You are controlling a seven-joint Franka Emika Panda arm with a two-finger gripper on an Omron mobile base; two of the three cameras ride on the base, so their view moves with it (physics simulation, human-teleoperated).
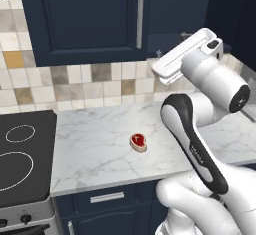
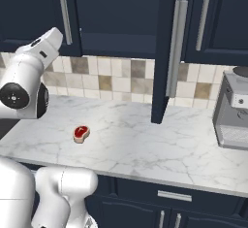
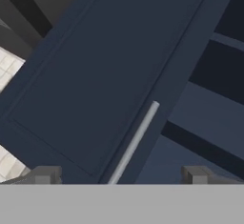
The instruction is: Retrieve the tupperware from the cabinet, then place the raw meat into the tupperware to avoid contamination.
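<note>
Nearest, the small red raw meat slice with its cream fatty rim (image 1: 138, 142) lies alone on the white marbled desk (image 1: 95, 154), well apart from the black stovetop (image 1: 22, 154) at the desk's left end. Above it, the white arm's gripper (image 3: 119, 174) is raised toward the dark navy wall cabinet (image 1: 85, 19); its two dark fingers (image 3: 44, 174) stand spread wide, holding nothing, with a long silver bar handle (image 3: 135, 142) running between them. Farther right, one cabinet door (image 2: 164, 52) hangs open edge-on. A grey appliance (image 2: 232, 110) stands at the desk's right end.
</note>
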